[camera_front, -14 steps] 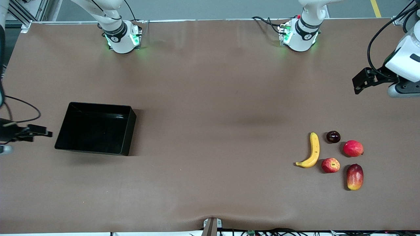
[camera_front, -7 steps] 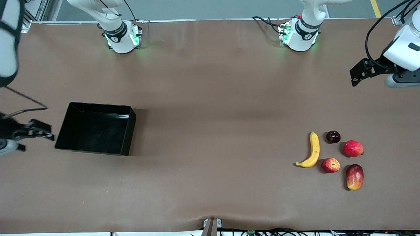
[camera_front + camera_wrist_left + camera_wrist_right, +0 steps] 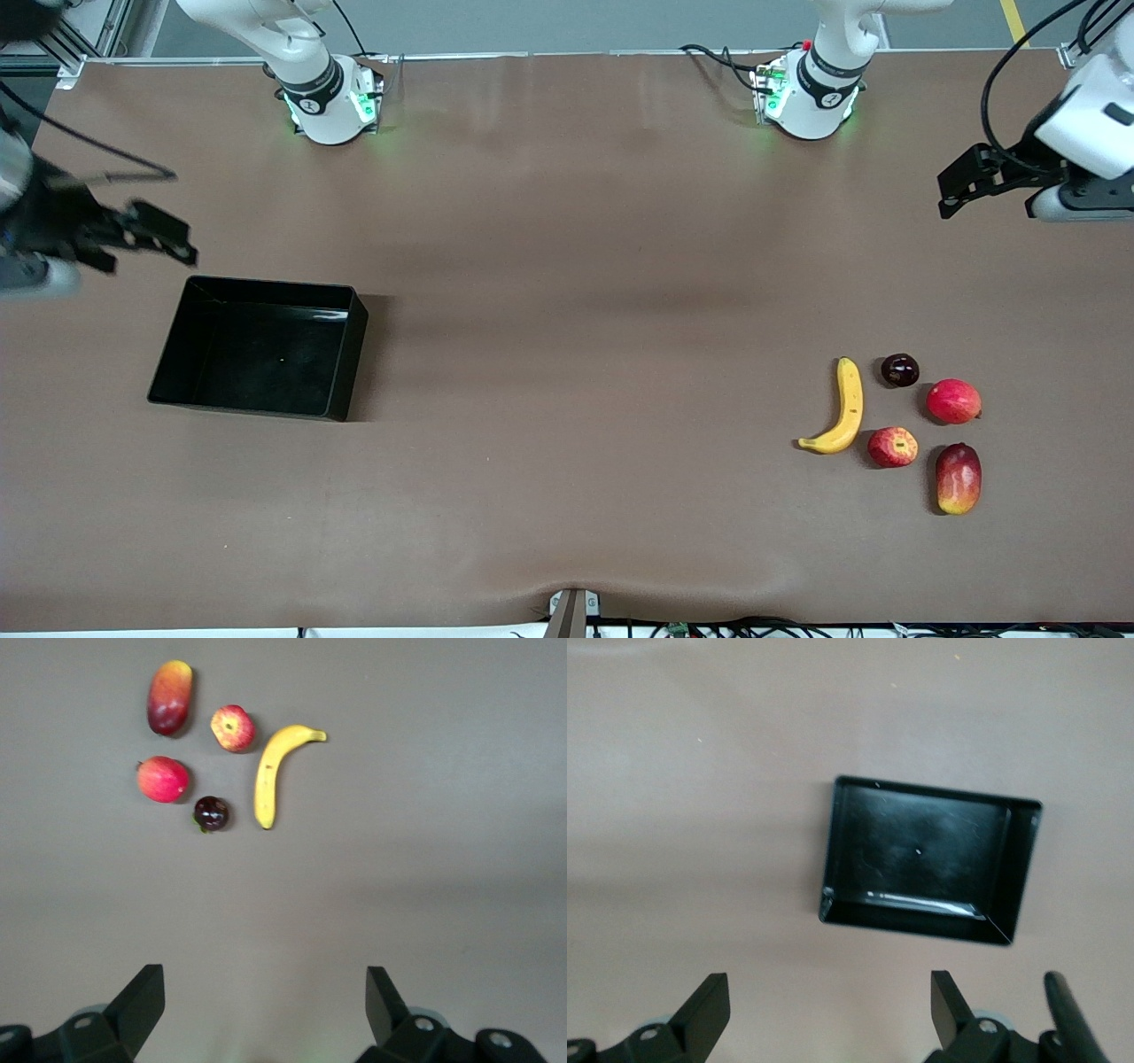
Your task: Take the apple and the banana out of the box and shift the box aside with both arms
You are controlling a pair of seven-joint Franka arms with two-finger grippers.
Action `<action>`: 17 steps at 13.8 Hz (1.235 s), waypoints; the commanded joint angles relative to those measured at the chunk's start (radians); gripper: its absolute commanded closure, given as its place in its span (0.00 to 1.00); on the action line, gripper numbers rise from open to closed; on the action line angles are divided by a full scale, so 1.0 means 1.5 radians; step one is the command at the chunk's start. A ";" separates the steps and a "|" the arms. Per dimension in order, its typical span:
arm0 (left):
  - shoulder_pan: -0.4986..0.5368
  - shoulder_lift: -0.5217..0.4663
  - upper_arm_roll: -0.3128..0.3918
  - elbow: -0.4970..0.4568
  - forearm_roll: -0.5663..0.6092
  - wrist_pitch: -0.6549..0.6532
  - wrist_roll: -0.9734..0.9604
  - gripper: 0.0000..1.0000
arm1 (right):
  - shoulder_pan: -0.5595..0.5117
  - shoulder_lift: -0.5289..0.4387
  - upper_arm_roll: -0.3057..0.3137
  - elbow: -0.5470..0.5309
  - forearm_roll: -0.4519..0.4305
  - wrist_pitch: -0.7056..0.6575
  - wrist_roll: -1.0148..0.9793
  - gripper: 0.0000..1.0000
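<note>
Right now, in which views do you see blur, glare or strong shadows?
Front view: the right gripper is smeared by motion, while the banana, the apple and the left gripper stay sharp; the box throws a soft shadow. Right wrist view: a bright glare line lies along the box's glossy inner wall. Left wrist view: slightly soft, even light, faint shadows under the fruits.

The worktop (image 3: 567, 372) is plain brown. The tray (image 3: 341, 359) is glossy black. The banana (image 3: 845, 409) is yellow; the apple (image 3: 892, 447) is red with yellowish patches. The mango (image 3: 958, 478) shades red to yellow, and the plum (image 3: 899, 369) is dark purple. Both arm bases glow green.
</note>
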 commanded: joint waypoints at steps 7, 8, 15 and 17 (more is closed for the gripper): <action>0.071 -0.017 -0.080 -0.027 -0.017 0.006 0.007 0.00 | -0.082 -0.131 -0.002 -0.244 -0.033 0.135 -0.161 0.00; 0.073 -0.016 -0.086 -0.028 -0.016 0.006 0.008 0.00 | -0.099 -0.131 -0.002 -0.244 -0.031 0.132 -0.193 0.00; 0.115 -0.014 -0.141 -0.028 0.007 0.001 0.009 0.00 | -0.110 -0.146 -0.003 -0.241 -0.037 0.086 -0.202 0.00; 0.116 -0.014 -0.141 -0.025 0.011 0.001 0.006 0.00 | -0.129 -0.140 -0.009 -0.226 -0.006 0.088 -0.203 0.00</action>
